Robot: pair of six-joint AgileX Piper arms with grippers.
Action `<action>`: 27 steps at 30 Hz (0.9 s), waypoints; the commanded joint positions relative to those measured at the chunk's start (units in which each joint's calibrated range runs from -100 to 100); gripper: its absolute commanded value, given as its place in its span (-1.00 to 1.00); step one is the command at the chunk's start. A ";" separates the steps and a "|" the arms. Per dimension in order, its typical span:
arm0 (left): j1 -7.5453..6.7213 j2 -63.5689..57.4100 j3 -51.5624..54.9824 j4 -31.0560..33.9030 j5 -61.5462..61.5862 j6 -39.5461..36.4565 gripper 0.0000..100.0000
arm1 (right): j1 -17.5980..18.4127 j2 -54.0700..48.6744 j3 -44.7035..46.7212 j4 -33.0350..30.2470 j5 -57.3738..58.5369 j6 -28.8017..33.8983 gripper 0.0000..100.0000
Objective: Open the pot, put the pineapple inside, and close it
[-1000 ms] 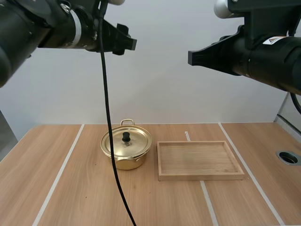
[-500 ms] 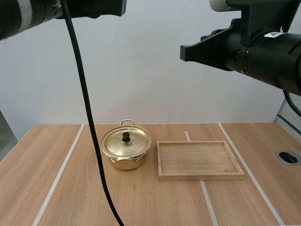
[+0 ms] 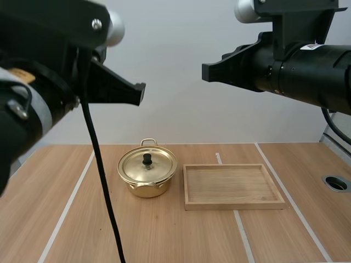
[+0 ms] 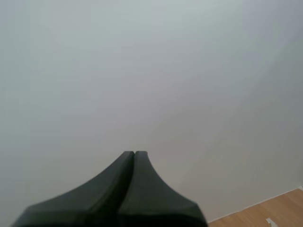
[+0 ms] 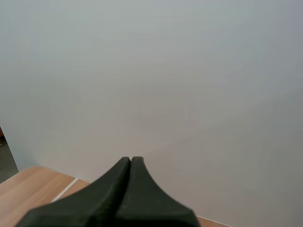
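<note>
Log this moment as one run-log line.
left end effector: shut, raised, holding nothing | right end effector: shut, raised, holding nothing | pot: lid on | wooden tray: beside pot, apart

The pot (image 3: pixel 145 189) and lid (image 3: pixel 158 167) are shiny gold with a black knob (image 3: pixel 147 159), the wooden tray (image 3: pixel 233 206) pale and grained, the table (image 3: pixel 181 235) light wood with white stripes, and the left gripper (image 4: pixel 134 154) and right gripper (image 5: pixel 130 160) black.

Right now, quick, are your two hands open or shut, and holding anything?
Left hand: shut, holding nothing.
Right hand: shut, holding nothing.
</note>
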 commanded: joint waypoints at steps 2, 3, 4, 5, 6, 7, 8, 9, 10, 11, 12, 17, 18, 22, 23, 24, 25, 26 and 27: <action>-0.02 -6.62 14.30 0.68 -16.52 -4.03 -1.00 | -0.24 -0.55 -0.50 0.20 0.52 -0.23 -1.00; -0.02 -7.01 16.83 0.68 -20.32 -4.56 -1.00 | -0.24 -0.55 -0.50 0.20 0.52 -0.23 -1.00; -0.02 -7.17 19.27 0.68 -22.58 -5.19 -1.00 | -0.24 -0.55 -0.50 0.20 0.52 -0.23 -1.00; -0.02 -7.21 21.64 0.68 -25.23 -5.77 -1.00 | -0.24 -0.55 -0.50 0.20 0.52 -0.23 -1.00; -0.02 -7.21 23.33 0.68 -26.55 -6.01 -1.00 | -0.24 -0.55 -0.50 0.20 0.52 -0.23 -1.00; -0.02 -7.21 25.48 1.30 -27.35 -6.01 -1.00 | -0.24 -0.55 -0.50 0.20 0.52 -0.23 -1.00; -0.02 -7.21 26.61 1.57 -27.35 -6.01 -1.00 | -0.24 -0.55 -0.50 0.20 0.52 -0.23 -1.00; -0.02 -7.21 27.69 1.57 -27.35 -6.01 -1.00 | -0.24 -0.55 -0.50 0.20 0.52 -0.23 -1.00; -0.02 -7.21 28.33 1.57 -27.35 -6.16 -1.00 | -0.24 -0.55 -0.50 0.20 0.52 -0.23 -1.00; -0.02 -7.21 28.75 1.57 -27.35 -6.16 -1.00 | -0.24 -0.55 -0.50 0.20 0.52 -0.23 -1.00; -0.02 -7.21 28.75 1.57 -27.35 -6.16 -1.00 | -0.24 -0.55 -0.50 0.20 0.52 -0.23 -1.00; -0.02 -7.21 28.78 2.09 -32.56 -6.16 -1.00 | -0.24 -0.55 -0.50 0.20 0.52 -0.23 -1.00; -0.02 -7.25 28.78 3.35 -32.56 -6.16 -1.00 | -0.24 -0.55 -0.50 0.20 0.52 -0.23 -1.00; -0.02 -7.25 30.61 8.14 -32.64 -6.16 -1.00 | -0.24 -0.55 -0.50 0.20 0.52 -0.23 -1.00; -0.02 -7.25 31.59 9.28 -32.64 -6.24 -1.00 | -0.24 -0.55 -0.50 0.20 0.52 -0.23 -1.00; -0.02 -7.25 32.84 10.63 -32.64 -7.09 -1.00 | -0.24 -0.55 -0.50 0.20 0.52 -0.23 -1.00; -0.02 -7.25 33.90 11.74 -32.64 -8.73 -1.00 | -0.24 -0.55 -0.50 0.20 0.52 -0.23 -1.00; -0.02 -7.25 35.20 14.01 -33.05 -11.65 -1.00 | -0.24 -0.55 -0.50 0.20 0.52 -0.23 -1.00; -0.02 -7.25 36.61 16.86 -34.03 -15.75 -1.00 | -0.24 -0.55 -0.50 0.20 0.52 -0.23 -1.00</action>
